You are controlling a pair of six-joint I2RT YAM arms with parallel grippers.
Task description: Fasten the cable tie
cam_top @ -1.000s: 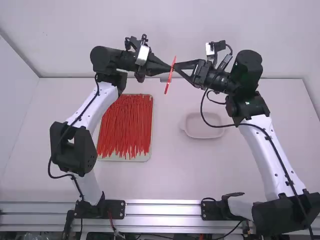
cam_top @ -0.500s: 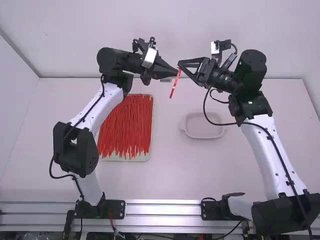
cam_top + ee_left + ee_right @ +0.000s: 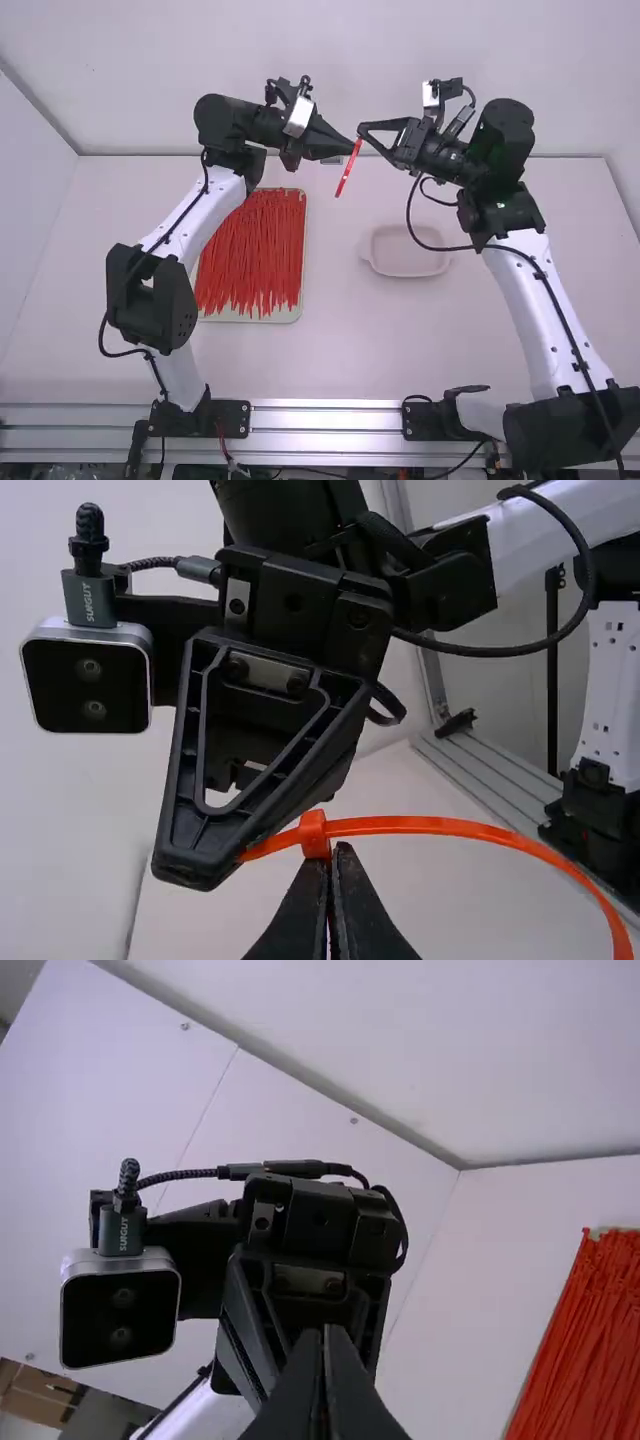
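Above the middle of the tabletop's (image 3: 400, 340) far edge, I am seeing both grippers meeting tip to tip in the air. The left gripper (image 3: 349, 143) is reaching in from the left side and clamping the cable tie (image 3: 346, 170) at its small square head (image 3: 312, 832), with its fingers pressed together on it. The right gripper (image 3: 363, 129) is coming in from the right side. Its fingers are pinched flat together, and the strap is running straight into their tips, so I am reading it as gripping the strap just beside the head. From the pinch the strap is curving away in a long loop (image 3: 470, 829). In the high view the tie is hanging down and slightly left from the two tips, well clear of the surface. Toward the left edge, a tray (image 3: 290, 315) is carrying a thick pile of spare ties (image 3: 250, 255). A white dish (image 3: 375, 262) is sitting right of the middle, under the right arm.
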